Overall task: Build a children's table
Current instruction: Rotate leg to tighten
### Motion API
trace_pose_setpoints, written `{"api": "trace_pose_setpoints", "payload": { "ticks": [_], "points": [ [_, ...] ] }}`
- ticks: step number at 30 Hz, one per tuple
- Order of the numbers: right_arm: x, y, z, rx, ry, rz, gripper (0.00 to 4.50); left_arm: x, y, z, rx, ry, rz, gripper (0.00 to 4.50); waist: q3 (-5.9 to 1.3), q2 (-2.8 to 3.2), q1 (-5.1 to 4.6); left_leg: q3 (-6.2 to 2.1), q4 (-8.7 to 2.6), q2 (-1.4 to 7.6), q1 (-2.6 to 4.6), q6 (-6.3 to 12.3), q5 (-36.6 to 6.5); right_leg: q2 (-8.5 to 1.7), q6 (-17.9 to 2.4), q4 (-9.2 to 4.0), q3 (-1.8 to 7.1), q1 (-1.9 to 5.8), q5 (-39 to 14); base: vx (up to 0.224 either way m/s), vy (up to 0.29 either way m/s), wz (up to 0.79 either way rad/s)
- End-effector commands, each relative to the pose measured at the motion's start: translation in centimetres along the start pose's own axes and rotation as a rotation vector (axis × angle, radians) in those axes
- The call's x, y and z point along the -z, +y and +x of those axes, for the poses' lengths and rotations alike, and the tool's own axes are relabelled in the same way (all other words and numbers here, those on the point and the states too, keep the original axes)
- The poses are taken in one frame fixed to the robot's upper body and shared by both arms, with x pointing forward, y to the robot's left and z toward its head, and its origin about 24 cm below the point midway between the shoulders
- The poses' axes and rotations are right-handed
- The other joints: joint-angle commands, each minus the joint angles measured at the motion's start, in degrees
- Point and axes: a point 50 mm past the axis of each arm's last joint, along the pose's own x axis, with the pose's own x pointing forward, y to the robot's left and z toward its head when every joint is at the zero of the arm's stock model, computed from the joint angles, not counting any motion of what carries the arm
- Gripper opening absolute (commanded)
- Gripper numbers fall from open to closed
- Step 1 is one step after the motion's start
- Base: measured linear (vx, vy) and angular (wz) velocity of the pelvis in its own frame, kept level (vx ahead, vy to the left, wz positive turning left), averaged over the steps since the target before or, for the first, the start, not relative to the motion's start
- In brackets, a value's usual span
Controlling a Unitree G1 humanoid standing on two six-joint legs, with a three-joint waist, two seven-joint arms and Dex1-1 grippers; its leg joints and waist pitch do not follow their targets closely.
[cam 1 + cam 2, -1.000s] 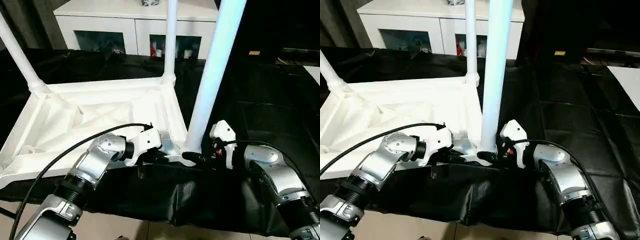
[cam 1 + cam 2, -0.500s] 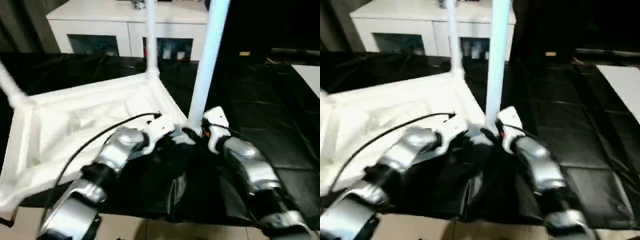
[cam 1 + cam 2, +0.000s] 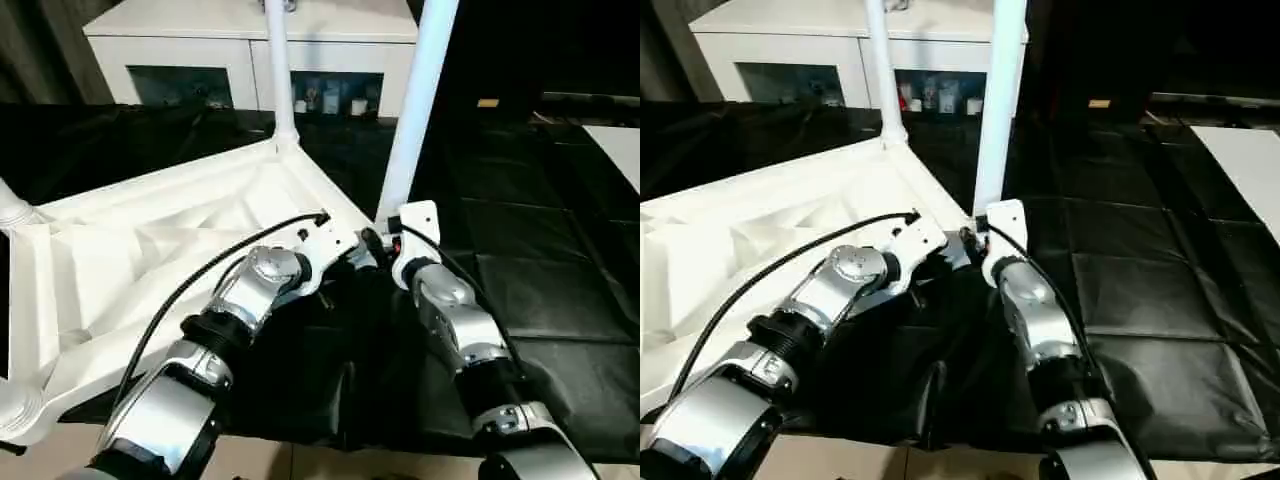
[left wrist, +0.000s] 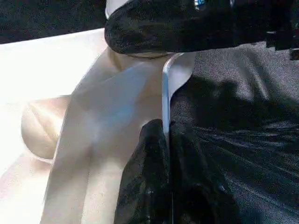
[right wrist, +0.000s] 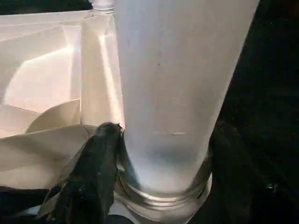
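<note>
- Left eye view: the bench (image 3: 560, 280), draped in black sheeting, carries the work, with a white cabinet (image 3: 200, 50) with glass-fronted compartments behind it.
- The table (image 3: 150, 260) lies upside down on the bench, ribbed underside up, taking up the robot's left half of the scene; one near corner hangs past the bench's front edge.
- Three legs stand upright from the top's corners: a far leg (image 3: 279, 70), a left leg (image 3: 12, 205) at the picture's edge, and the near leg (image 3: 415, 100) at the corner closest to the claws.
- Both silver forearms reach forward and meet at that near corner, a black cable arching over the left one.
- The right claw (image 5: 159, 172) straddles the near leg's base just above its collar, one black finger (image 5: 93, 172) pressed to one side of the leg and the other against the opposite side, so it is grasping the near leg.
- The left claw (image 4: 168, 154) is clenched, its two fingers pressed together on the thin upright edge of the top's rim (image 4: 165, 93) just beside that corner; the rim's edge runs into the seam between them.
- In the left wrist view, one of the right claw's black fingers lies across the leg's base, just beyond the rim.
</note>
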Motion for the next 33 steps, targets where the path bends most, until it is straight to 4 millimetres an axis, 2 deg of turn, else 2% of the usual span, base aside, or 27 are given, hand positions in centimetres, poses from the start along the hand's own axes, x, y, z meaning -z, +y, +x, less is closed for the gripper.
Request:
{"api": "trace_pose_setpoints", "payload": {
  "ticks": [1,3,4,5,6,7,8,10,11,13,14,17,19,21,25,31,32,33],
  "points": [
    [-0.6,1.6,-0.6,-0.143,-0.040,-0.024,3.24,0.7,2.5,-1.6,-0.154,-0.012,-0.004,0.00,-3.64,-0.57,0.34,-0.44,-3.90,1.36,0.30,4.18,-8.1,-2.47,-14.4,-3.33,1.26,3.34,-3.6,0.000,0.000,0.00],
    [-0.6,1.1,-0.9,-0.153,-0.041,-0.037,3.33,0.8,2.5,-1.7,-0.146,-0.009,-0.002,0.00,-3.54,-0.63,-0.29,-0.76,-4.16,1.22,-0.42,4.14,-8.3,-2.53,-13.4,-3.18,1.01,3.80,-4.4,0.000,0.000,0.00],
    [-0.6,0.1,-2.2,-0.247,-0.030,-0.102,3.48,1.2,2.2,-2.1,-0.100,-0.011,0.017,0.00,-3.57,-0.49,-0.51,-0.75,-4.10,1.23,-0.26,4.05,-8.7,-2.49,-13.4,-3.34,0.98,3.68,-5.0,0.000,0.000,0.00],
    [-0.6,0.1,-2.2,-0.247,-0.030,-0.102,3.60,1.2,2.2,-2.1,-0.100,-0.011,0.017,0.00,-3.61,-0.59,-0.31,-0.62,-3.82,1.53,0.25,4.47,-9.0,-2.50,-13.8,-3.47,1.18,3.44,-4.2,0.000,0.000,0.00],
    [-0.5,-0.2,-2.7,-0.289,-0.021,-0.121,3.60,1.3,2.1,-2.3,-0.078,-0.011,0.022,0.00,-3.58,-0.64,-0.52,-0.55,-3.81,1.44,0.09,4.75,-8.7,-2.42,-14.3,-3.36,1.28,3.46,-3.4,0.000,0.000,0.00],
    [-0.4,-0.7,-3.2,-0.329,-0.014,-0.138,3.60,1.5,1.8,-2.5,-0.032,-0.022,0.039,0.00,-3.69,-0.50,-0.31,-0.51,-3.73,1.44,0.10,5.21,-7.8,-2.44,-15.0,-3.18,1.26,3.44,-2.0,0.000,0.000,0.00],
    [-0.2,-1.3,-3.9,-0.390,-0.002,-0.141,3.60,1.7,1.3,-2.8,0.045,-0.033,0.060,0.00,-3.68,-0.66,-0.14,-0.52,-3.70,1.48,0.03,5.76,-7.9,-2.47,-15.4,-3.17,1.22,3.68,-1.5,0.000,0.000,0.00],
    [-0.1,-1.9,-4.6,-0.462,0.011,-0.162,3.60,2.1,0.5,-3.3,0.148,-0.041,0.086,0.00,-3.57,-0.63,-0.04,-0.48,-3.72,1.63,0.06,6.48,-7.9,-2.50,-16.1,-3.13,1.22,3.45,-1.3,0.000,0.000,0.00],
    [-0.1,-2.1,-5.3,-0.545,0.017,-0.188,3.60,2.7,-0.2,-3.9,0.253,-0.031,0.099,0.00,-3.46,-0.38,0.07,-0.42,-3.76,1.73,0.25,6.31,-9.2,-2.59,-16.4,-3.32,1.25,3.23,-3.0,0.000,0.000,0.00],
    [-0.1,-2.3,-5.8,-0.601,0.023,-0.208,3.60,3.2,-0.7,-4.5,0.327,-0.019,0.115,0.00,-3.16,-0.30,0.31,-0.40,-4.07,1.98,0.39,5.38,-11.9,-2.65,-16.1,-3.60,1.28,2.97,-6.8,0.000,0.000,0.00],
    [-0.2,-2.3,-6.0,-0.626,0.026,-0.217,3.60,3.3,-0.9,-4.8,0.361,-0.019,0.119,0.00,-3.22,-0.38,0.37,-0.36,-4.17,2.11,0.71,4.57,-13.1,-2.57,-15.9,-3.67,1.27,2.68,-8.4,0.000,0.000,0.00],
    [-0.3,-2.4,-6.2,-0.652,0.026,-0.235,3.60,3.4,-1.0,-5.2,0.387,-0.022,0.112,0.00,-3.04,-0.12,0.97,-0.36,-4.45,2.25,1.07,2.85,-14.4,-2.45,-15.0,-3.74,1.35,2.27,-10.3,0.000,0.000,0.00],
    [-0.5,-2.4,-6.3,-0.683,0.027,-0.229,3.60,3.3,-0.9,-5.4,0.392,-0.029,0.108,0.00,-3.08,-0.38,1.41,-0.17,-4.41,2.27,1.30,2.46,-14.3,-2.43,-14.7,-3.65,1.48,2.11,-9.6,0.000,0.000,0.00],
    [-0.4,-2.1,-6.4,-0.739,0.049,-0.240,3.60,3.1,-1.0,-5.8,0.409,-0.036,0.109,0.00,-3.16,-0.57,1.52,-0.21,-4.43,2.16,0.77,2.58,-12.8,-2.58,-14.3,-3.35,1.48,2.55,-8.5,0.000,0.000,0.00],
    [0.1,-1.9,-6.2,-0.761,0.079,-0.274,3.60,2.9,-1.0,-6.0,0.423,-0.042,0.108,0.00,-3.31,-0.71,1.52,-0.08,-4.13,1.92,0.59,3.31,-10.7,-2.63,-14.1,-3.24,1.50,2.61,-7.1,0.000,0.000,0.00],
    [0.2,-2.2,-5.9,-0.742,0.086,-0.273,3.60,2.9,-1.1,-6.2,0.430,-0.041,0.107,0.00,-3.42,-0.60,1.48,-0.09,-3.99,1.84,0.51,3.69,-9.3,-2.58,-14.4,-3.09,1.44,2.70,-6.2,0.000,0.000,0.00],
    [0.2,-2.3,-5.9,-0.743,0.086,-0.268,3.33,2.9,-1.1,-6.2,0.431,-0.040,0.107,0.00,-3.47,-0.62,1.49,-0.05,-3.92,1.86,0.51,3.93,-8.7,-2.53,-14.7,-3.00,1.44,2.74,-5.0,0.000,0.000,0.00],
    [0.2,-2.3,-5.9,-0.743,0.086,-0.266,3.24,2.9,-1.1,-6.2,0.432,-0.039,0.107,0.00,-3.47,-0.52,1.50,-0.05,-3.90,1.86,0.50,4.12,-8.5,-2.52,-14.8,-2.97,1.41,2.75,-4.5,0.000,0.000,0.00]
  ]
}}
